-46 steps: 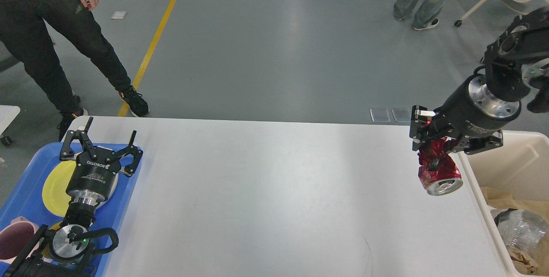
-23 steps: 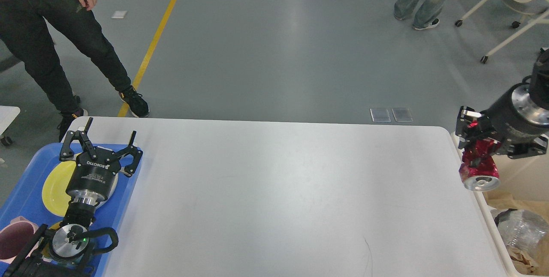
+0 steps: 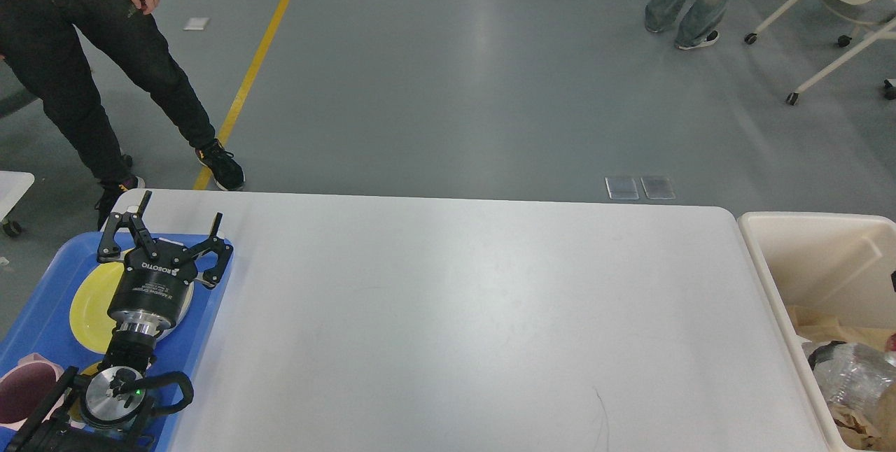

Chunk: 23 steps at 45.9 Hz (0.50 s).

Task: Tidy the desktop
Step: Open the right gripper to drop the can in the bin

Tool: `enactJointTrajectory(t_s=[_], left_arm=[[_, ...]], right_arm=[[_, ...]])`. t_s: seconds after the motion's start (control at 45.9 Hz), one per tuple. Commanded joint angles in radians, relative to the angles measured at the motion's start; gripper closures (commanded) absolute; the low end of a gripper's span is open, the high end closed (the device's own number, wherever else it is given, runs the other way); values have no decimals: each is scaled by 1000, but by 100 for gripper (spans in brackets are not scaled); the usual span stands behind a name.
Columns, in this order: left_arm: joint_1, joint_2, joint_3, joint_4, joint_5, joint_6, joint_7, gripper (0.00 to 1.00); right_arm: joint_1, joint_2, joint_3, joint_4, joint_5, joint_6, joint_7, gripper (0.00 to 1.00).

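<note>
head view | left gripper (image 3: 169, 228) fingers spread, holding nothing | over blue tray (image 3: 42, 312)

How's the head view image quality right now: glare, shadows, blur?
Head view: sharp throughout, no motion blur. Soft ceiling-light glare streaks the grey floor; a milder sheen lies on the desktop. Shadows are faint and diffuse, lightly beside the left pincer. The bin is cropped at the right edge; the right pincer is out of frame.
</note>
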Motion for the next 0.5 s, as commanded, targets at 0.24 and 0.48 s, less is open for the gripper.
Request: enactJointTrajectory(t_s=[0.24, 0.48], left_arm=[[0, 0, 0, 0, 0, 0, 0, 4], [0, 0, -1, 0, 0, 0, 0, 4]], right_arm=[[-406, 262, 83, -282, 6, -298, -3, 100], [-434, 282, 106, -308, 15, -326, -3, 100]])
